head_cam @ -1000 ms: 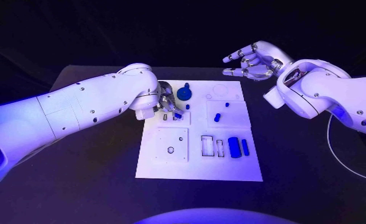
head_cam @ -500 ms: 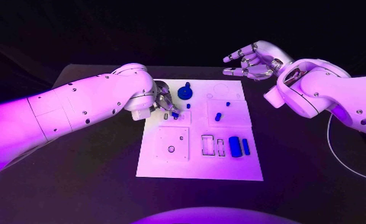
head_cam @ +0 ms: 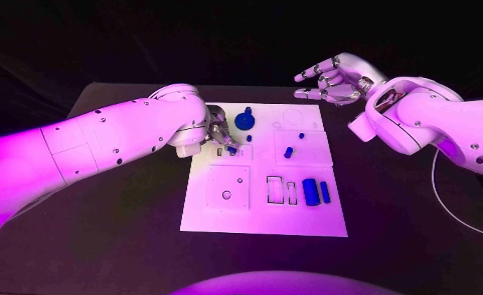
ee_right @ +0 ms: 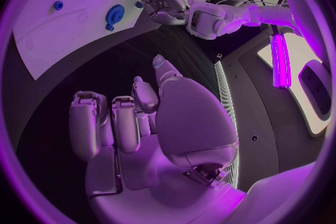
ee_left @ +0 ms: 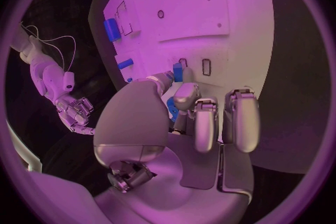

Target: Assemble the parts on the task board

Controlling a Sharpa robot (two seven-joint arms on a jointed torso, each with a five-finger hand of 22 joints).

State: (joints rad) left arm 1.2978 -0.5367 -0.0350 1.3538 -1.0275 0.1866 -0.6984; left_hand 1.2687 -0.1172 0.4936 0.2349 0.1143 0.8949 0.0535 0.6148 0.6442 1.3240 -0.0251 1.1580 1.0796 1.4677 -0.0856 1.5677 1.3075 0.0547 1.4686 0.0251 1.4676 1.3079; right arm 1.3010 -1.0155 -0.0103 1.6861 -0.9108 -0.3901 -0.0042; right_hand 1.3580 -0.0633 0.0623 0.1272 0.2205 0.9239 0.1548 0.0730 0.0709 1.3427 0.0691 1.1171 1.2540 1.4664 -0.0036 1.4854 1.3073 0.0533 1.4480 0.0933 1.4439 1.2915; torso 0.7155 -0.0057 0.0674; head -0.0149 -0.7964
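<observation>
Change: left hand (head_cam: 220,136) stays put, fingers still pinching a small blue part (ee_left: 178,74).
Right hand (head_cam: 336,80): unmoved, spread, holding nothing.
Task board (head_cam: 264,222): white.

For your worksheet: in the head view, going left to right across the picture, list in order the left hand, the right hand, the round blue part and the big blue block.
left hand → round blue part → big blue block → right hand

A black table (head_cam: 121,239), with perhaps dark drapery behind.
</observation>
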